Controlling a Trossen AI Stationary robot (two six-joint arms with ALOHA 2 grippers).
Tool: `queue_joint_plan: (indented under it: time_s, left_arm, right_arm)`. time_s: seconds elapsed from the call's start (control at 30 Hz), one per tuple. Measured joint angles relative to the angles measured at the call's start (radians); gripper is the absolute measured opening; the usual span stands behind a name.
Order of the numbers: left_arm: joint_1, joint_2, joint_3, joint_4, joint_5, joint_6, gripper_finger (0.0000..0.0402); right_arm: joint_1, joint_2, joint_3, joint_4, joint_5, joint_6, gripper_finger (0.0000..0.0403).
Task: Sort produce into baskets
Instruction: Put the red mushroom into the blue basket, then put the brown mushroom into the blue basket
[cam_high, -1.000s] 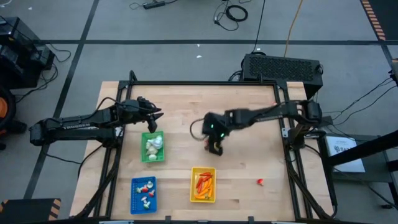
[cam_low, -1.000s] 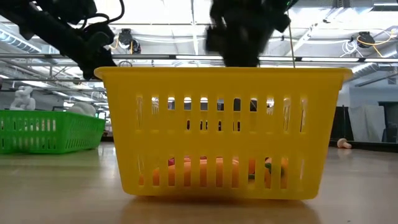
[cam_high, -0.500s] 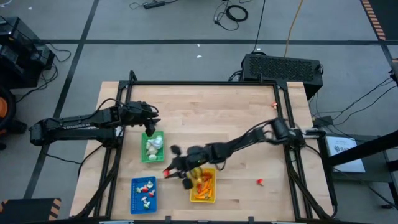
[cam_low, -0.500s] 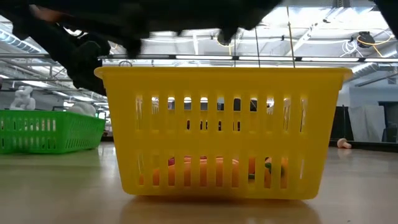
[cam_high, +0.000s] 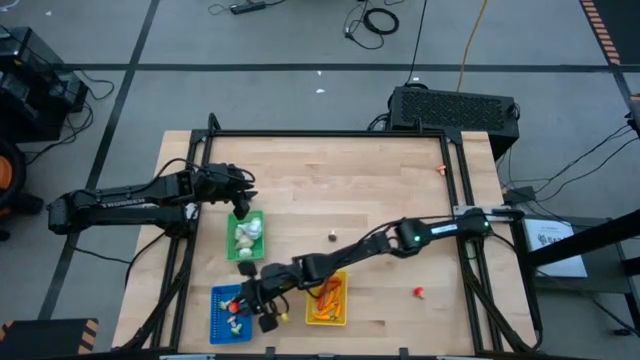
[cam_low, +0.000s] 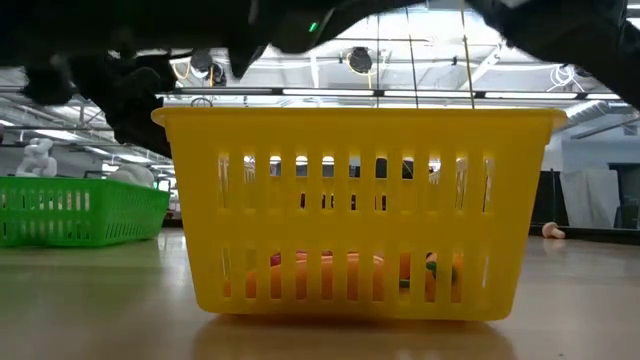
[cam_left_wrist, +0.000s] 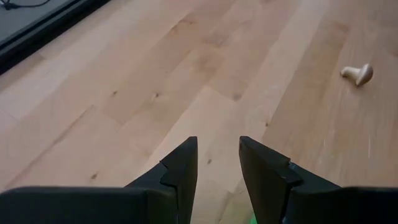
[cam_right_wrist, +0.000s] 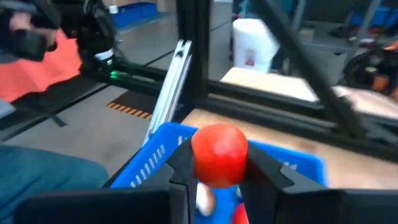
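Note:
My right gripper (cam_high: 245, 302) reaches over the blue basket (cam_high: 222, 325) at the near left and is shut on a small round red piece (cam_right_wrist: 219, 154). The blue basket (cam_right_wrist: 149, 160) shows below the fingers in the right wrist view and holds small red-and-white pieces. The yellow basket (cam_high: 327, 297) with orange and red pieces lies under my right arm. The green basket (cam_high: 246, 237) holds white bulbs. My left gripper (cam_high: 241, 203) is open and empty just beyond the green basket. A small mushroom (cam_high: 331, 237) lies on the table. My right gripper pinches the red piece's two sides (cam_right_wrist: 198, 163) between its two fingers. The piece is lifted clear, above the blue basket's inside.
A small red piece (cam_high: 418, 293) lies on the table at the near right, and an orange piece (cam_high: 440, 168) at the far right. In the low view the yellow basket (cam_low: 355, 210) fills the middle, with the green basket (cam_low: 80, 210) to its left. Bare wood lies in the table's middle.
My right gripper has swept from the table's middle toward the near left, over the yellow basket, to above the blue basket, carrying the red piece. The mushroom shows where the gripper stood.

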Motion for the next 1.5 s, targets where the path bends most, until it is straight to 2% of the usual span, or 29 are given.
queue_joint_plan:
  time_s: [0.07, 0.3, 0.73, 0.9, 1.1, 1.3, 1.5]
  left_arm:
    - [0.0, 0.0, 0.0, 0.0, 0.0, -0.001, 0.0125]
    - [0.0, 0.0, 0.0, -0.007, -0.001, -0.018, 0.0125]
    - [0.0, 0.0, 0.0, -0.016, -0.005, -0.026, 0.0125]
    - [0.0, 0.0, 0.0, -0.026, -0.004, -0.026, 0.0125]
    - [0.0, 0.0, 0.0, -0.026, -0.004, -0.022, 0.0125]
    - [0.02, 0.0, 0.002, -0.044, -0.004, -0.046, 0.0125]
    - [0.134, 0.036, 0.075, -0.185, -0.033, -0.048, 0.0125]
  right_arm:
    - [0.001, 0.044, 0.047, -0.008, -0.034, 0.019, 0.0079]
    - [0.001, 0.059, 0.039, 0.026, -0.068, 0.049, 0.009]
    - [-0.016, 0.053, 0.039, -0.038, -0.071, 0.064, 0.0204]
    - [-0.049, -0.033, 0.039, -0.287, -0.075, -0.031, 0.0219]
    - [-0.087, -0.247, 0.043, -0.679, -0.053, -0.144, 0.0213]
    - [-0.126, -0.351, 0.037, -1.134, 0.06, -0.253, 0.0206]
    - [-0.22, -0.436, 0.016, -1.444, 0.11, -0.192, 0.0195]
